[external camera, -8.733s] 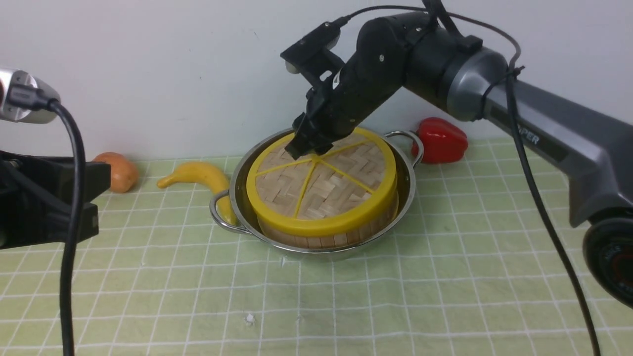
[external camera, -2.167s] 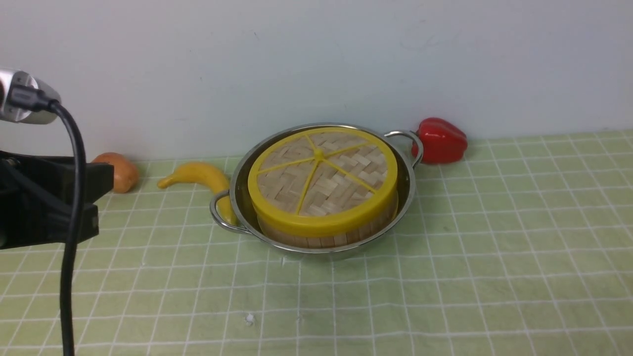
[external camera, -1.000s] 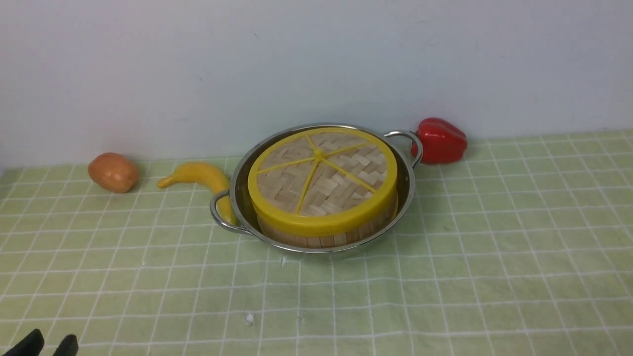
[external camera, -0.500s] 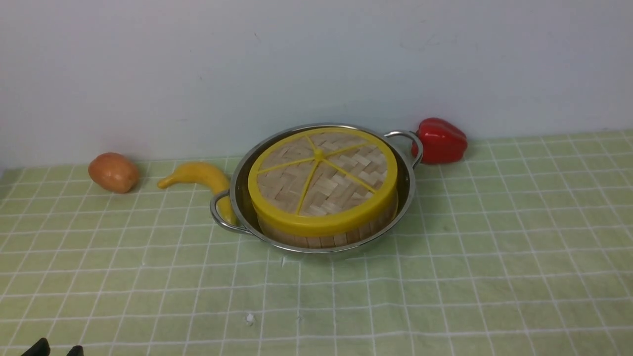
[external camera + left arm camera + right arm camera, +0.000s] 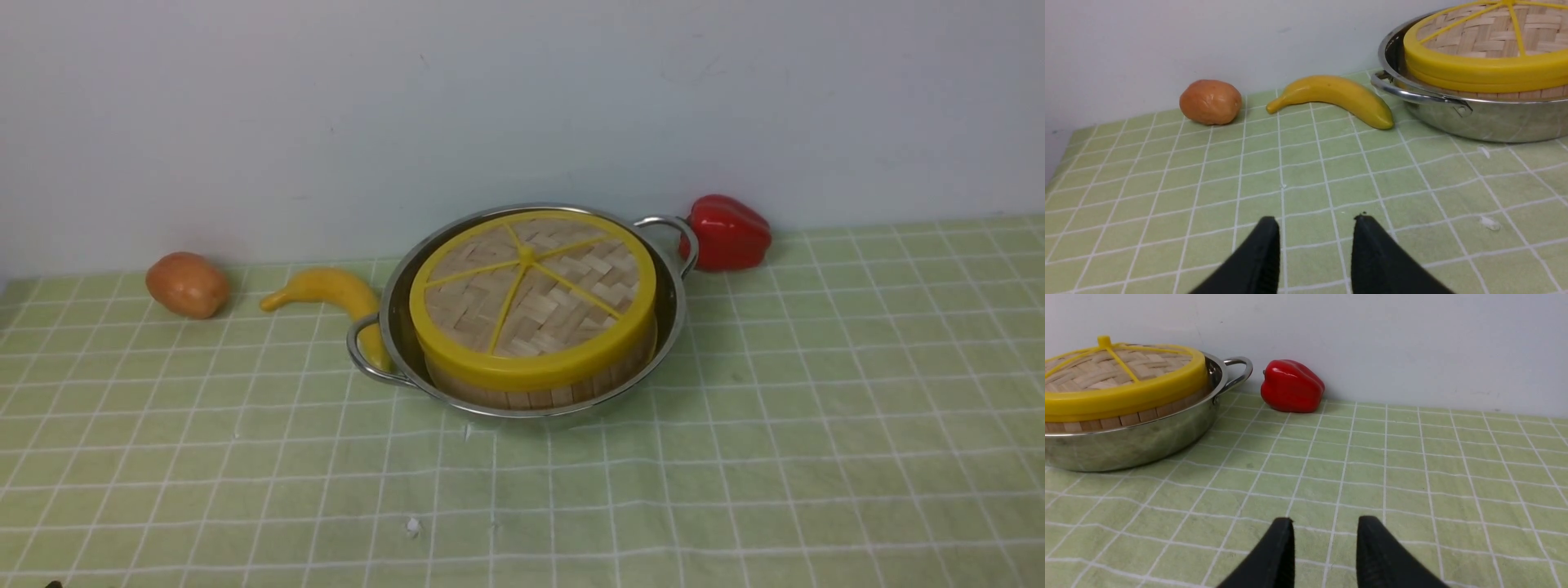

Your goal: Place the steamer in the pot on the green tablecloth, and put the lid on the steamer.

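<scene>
While the pot (image 5: pixel 535 314) sits toward the back of the green tablecloth (image 5: pixel 735 457), three loose foods ring it: one banana (image 5: pixel 331 298), one brownish potato-like thing (image 5: pixel 187 283) and one red bell pepper (image 5: pixel 727 231). One end of the banana lies against the pot's left loop handle, the potato-like thing lies farther left, apart from the banana, and the pepper stands just behind the right handle, close to the wall (image 5: pixel 326 106).

One steamer (image 5: pixel 543 388) stands inside the pot, and one lid (image 5: pixel 531 294) lies flat on top of it, yellow rim over yellow rim. Only a band of the steamer's wood-strip side shows between lid and pot wall; its slatted bottom is hidden. A few small white specks lie on the cloth in front of the pot.

From the front, neither arm is visible apart from a dark sliver at the lower left corner. Each wrist camera shows its own black fingers only partly, cut off by the frame edge. The left pincer (image 5: pixel 1316 222) hangs over bare cloth, jaws parted with nothing between them, facing the banana. The right pincer (image 5: pixel 1325 522) is likewise parted and empty over bare cloth, facing the pepper, well apart from the pot.
</scene>
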Controlling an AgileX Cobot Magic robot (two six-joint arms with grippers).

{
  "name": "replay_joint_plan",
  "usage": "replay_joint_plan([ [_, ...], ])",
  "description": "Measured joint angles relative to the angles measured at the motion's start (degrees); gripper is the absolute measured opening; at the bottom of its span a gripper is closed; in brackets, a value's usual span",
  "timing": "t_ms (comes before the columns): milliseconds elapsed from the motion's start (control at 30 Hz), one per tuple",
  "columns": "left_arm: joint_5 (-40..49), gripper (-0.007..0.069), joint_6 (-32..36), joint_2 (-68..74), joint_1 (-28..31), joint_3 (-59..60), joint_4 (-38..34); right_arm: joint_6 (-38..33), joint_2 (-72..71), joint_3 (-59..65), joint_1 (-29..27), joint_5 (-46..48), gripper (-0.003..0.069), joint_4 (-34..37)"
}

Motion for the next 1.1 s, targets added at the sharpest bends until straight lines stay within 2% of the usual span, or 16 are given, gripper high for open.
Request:
replay_joint_plan([
  [1100,0.0,0.0243,-0.3,0.0,0.0,0.0,0.7,0.0,0.0,0.0,0.0,0.0,0.024,0.0],
])
